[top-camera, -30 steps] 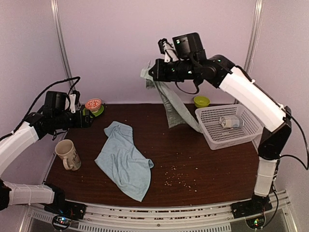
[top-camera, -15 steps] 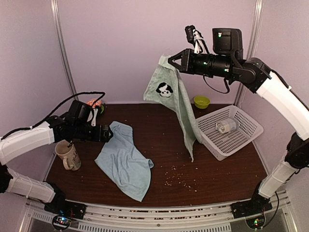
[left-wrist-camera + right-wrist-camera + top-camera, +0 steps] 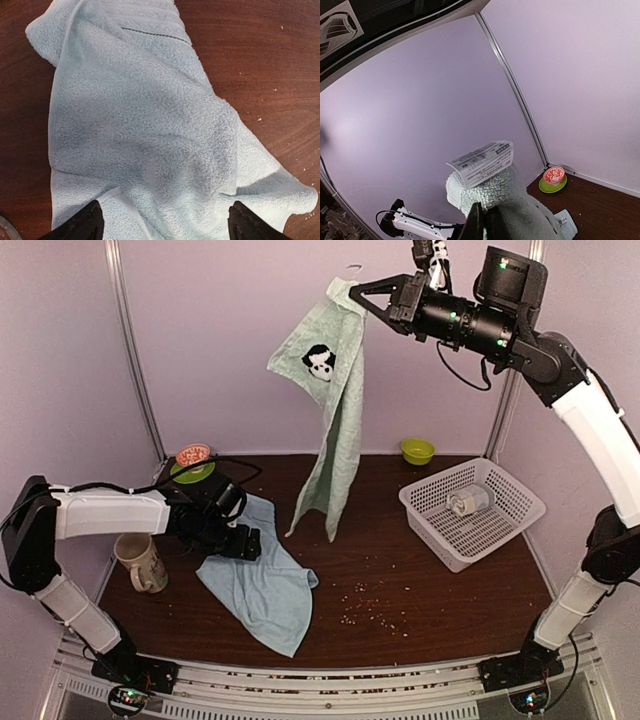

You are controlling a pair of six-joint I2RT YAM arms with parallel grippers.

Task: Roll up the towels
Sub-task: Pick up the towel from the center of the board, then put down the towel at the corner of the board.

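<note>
Green towel hangs high in the air, toward the far side. The right gripper pinches its top corner tight. The blue towel lies crumpled on the table, near the left. The left gripper is over its far left part, fingers wide apart, holding nothing. A mug stands further left.
</note>
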